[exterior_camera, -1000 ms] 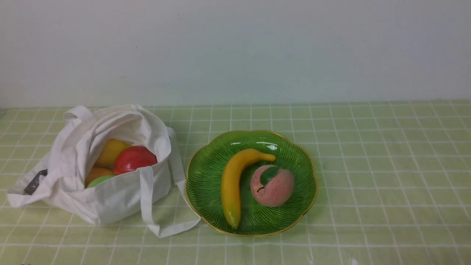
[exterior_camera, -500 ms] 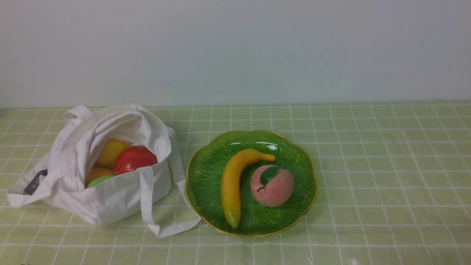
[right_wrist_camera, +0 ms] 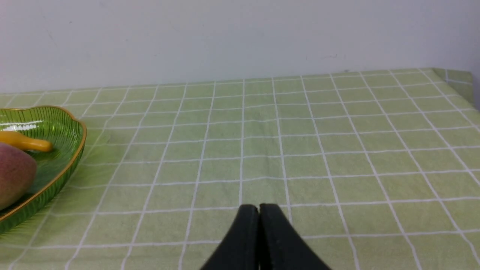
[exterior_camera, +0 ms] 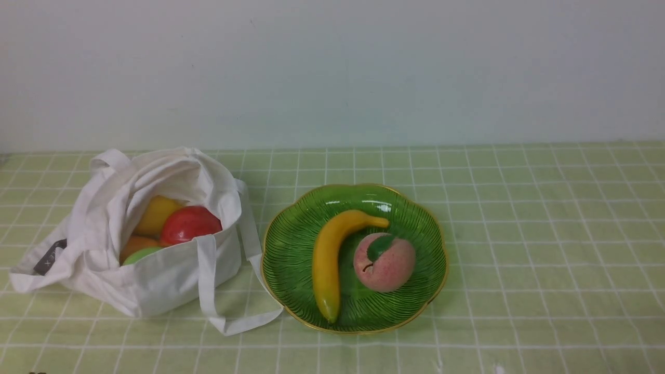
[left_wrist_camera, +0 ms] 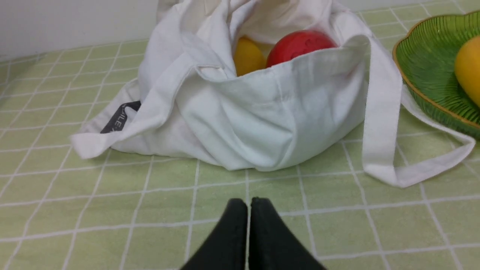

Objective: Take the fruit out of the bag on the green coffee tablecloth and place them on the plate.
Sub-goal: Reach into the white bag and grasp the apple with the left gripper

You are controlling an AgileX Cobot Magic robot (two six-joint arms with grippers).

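Nothing has shifted; both claws, left (left_wrist_camera: 249,204) and right (right_wrist_camera: 258,210), are closed, the bag (exterior_camera: 171,280) and plate (exterior_camera: 363,311) lying ahead.

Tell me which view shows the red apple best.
The front view: the red apple shows largely uncovered inside the bag. The left wrist view shows only its upper part above the cloth edge; the right wrist view lacks it.

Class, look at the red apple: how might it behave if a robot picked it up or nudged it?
The apple looks round, so it would probably roll on a bare surface. Its glossy skin may be slippery. The bag's cloth around it would likely limit rolling.
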